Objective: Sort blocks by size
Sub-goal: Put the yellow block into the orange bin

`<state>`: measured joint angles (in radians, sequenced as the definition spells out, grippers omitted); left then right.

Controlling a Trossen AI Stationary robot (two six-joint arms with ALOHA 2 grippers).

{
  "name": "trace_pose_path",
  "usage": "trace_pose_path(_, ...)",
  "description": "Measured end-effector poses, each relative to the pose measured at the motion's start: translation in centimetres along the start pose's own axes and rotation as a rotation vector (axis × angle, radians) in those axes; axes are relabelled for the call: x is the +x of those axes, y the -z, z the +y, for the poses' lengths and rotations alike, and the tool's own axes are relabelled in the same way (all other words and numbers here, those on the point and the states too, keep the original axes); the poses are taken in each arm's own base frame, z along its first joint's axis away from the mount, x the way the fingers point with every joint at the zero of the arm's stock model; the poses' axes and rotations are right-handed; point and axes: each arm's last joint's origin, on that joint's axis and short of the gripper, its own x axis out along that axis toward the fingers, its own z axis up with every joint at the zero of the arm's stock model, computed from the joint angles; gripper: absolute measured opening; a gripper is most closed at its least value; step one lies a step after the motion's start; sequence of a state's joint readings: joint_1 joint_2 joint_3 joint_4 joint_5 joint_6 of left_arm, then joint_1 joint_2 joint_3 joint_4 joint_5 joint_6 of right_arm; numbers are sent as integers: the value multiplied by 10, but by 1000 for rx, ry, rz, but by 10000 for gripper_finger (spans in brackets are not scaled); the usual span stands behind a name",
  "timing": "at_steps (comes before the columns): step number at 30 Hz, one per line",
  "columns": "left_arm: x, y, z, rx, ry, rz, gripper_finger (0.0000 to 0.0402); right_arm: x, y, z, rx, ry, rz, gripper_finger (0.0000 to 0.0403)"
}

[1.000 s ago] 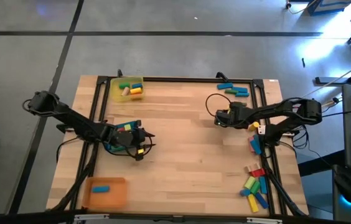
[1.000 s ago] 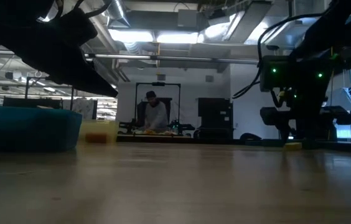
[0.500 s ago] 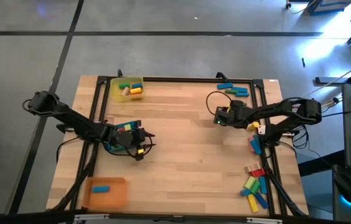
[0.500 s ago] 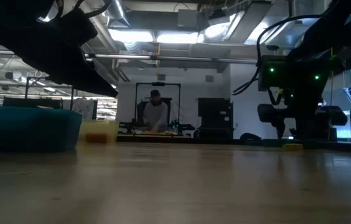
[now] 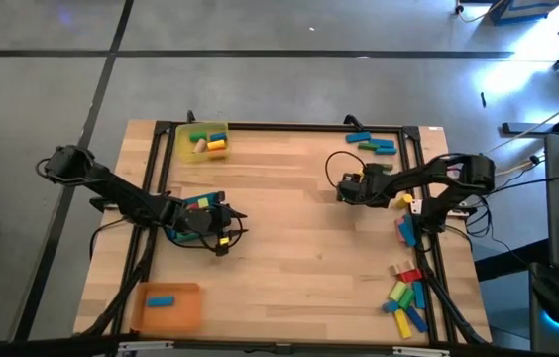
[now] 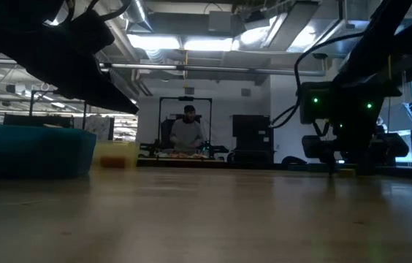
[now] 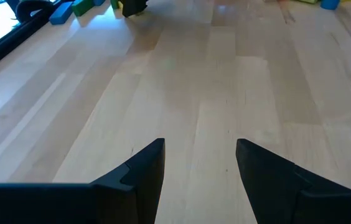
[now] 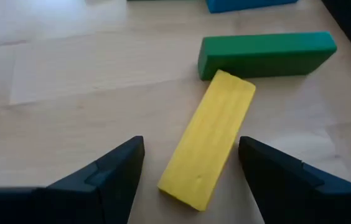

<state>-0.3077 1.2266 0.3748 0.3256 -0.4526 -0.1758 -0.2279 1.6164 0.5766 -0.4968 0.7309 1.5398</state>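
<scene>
Two arms work over the wooden table [image 5: 289, 228]. The right gripper [image 8: 191, 168] hangs low near the table's far right side, its fingers spread and gripping nothing. A yellow block [image 8: 208, 147] lies flat on the wood between those fingers, untouched by either one. Its far end meets the side of a long green block [image 8: 266, 55] lying crosswise, and a blue block [image 8: 250, 5] sits just past that. From overhead, this gripper [image 5: 344, 189] is a little inward of a small cluster of blue and green blocks [image 5: 374, 144] near the far right corner.

The left gripper [image 7: 199, 163] sits over bare wood toward the table's left, fingers apart and empty. From above it [image 5: 228, 236] is just beside the blue tray [image 5: 198, 210].

The rest of the blocks are spread around. The yellow tray [image 5: 203, 141] at the far left corner has a few in it, green, yellow and a pale one. The orange tray [image 5: 168, 305] at the near left corner has one blue block [image 5: 161, 299]. A heap of mixed blocks [image 5: 405, 296] lies at the near right corner, with a couple more [image 5: 405, 230] along the right edge.

In the room behind, a person [image 6: 186, 131] stands at a bench.
</scene>
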Motion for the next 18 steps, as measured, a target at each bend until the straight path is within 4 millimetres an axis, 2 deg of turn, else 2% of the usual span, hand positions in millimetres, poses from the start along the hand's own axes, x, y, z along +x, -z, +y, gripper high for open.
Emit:
trace_pose_path(5,0,0,0,-3,0,0,182,2,1,1,-39,4,8,268)
trace_pose_path(8,0,0,0,0,0,0,182,1,1,1,-48,-1,21,254)
trace_pose_path(18,0,0,0,-2,1,0,182,-2,5,6,-116,-56,28,119)
